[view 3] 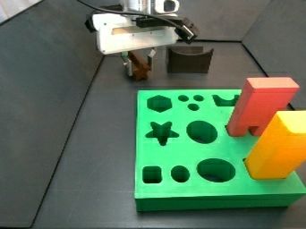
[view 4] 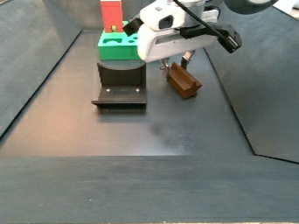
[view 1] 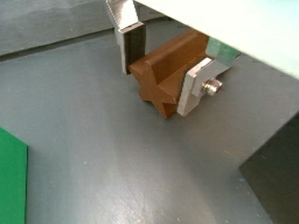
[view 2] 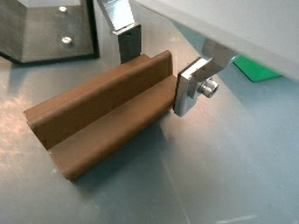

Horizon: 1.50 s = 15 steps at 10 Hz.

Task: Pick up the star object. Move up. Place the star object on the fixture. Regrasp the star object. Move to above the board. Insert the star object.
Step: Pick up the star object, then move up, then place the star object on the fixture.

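In both wrist views the claw (view 1: 163, 68) sits low over the grey worktop (view 1: 128, 166), its two silver fingers on either side of the star object (view 1: 165, 72). The brown ridged bar lies on its side on the worktop; one finger (view 2: 197, 80) with its bolt is pressed against one long flank, and the dark pad of the opposite finger (view 2: 128, 42) stands at the other flank. The jaws are narrowed to the bar's width, and they are squeezing it.

In a side view the claw (view 3: 139, 64) is at the upper middle of the frame, beneath the white wrist housing (view 3: 134, 36), with the star object (view 3: 141, 65) showing as a small brown shape under it. The fixture (view 3: 189, 59) stands just to the right of it, apart from the bar. The green board (view 3: 203, 152) fills the lower right, carrying a red block (view 3: 259, 105) and a yellow-orange block (view 3: 278, 141) upright along its right edge.

In the opposite side view the star object (view 4: 183, 82) lies right of centre under the claw (view 4: 177, 63), the fixture (view 4: 121, 85) to its left, and the board (view 4: 117, 44) behind at upper centre.
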Available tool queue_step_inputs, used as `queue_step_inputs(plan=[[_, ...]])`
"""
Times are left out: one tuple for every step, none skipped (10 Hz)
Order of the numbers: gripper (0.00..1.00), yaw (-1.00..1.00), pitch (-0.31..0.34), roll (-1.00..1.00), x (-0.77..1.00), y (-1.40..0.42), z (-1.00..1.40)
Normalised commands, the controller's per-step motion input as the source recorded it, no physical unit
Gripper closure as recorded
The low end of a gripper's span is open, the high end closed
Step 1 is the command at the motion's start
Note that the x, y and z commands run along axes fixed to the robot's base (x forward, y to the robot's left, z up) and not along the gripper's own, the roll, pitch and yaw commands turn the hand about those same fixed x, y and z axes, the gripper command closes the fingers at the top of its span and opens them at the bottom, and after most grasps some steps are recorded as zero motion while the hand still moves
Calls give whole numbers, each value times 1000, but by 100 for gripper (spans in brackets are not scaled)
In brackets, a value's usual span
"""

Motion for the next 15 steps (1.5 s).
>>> queue_step_inputs(plan=[[100,0,0,0,0,0,0],[100,0,0,0,0,0,833],[100,-43,-16,-1,19,-39,870],[100,-28,17,-18,-28,-32,720],[100,-17,21,-31,-31,-26,632],[100,2,23,-56,-31,-13,444],[100,8,24,-74,-27,-8,300],[100,0,0,0,0,0,1000],[100,-2,-11,-18,7,2,1000],[100,4,10,-30,-5,-1,1000],[100,17,21,-55,-14,-3,1000],[100,20,22,-68,-17,-5,1000],[100,15,27,-92,-22,-5,1000],[100,13,32,-103,-24,-6,984],[100,6,37,-122,-19,-4,799]])
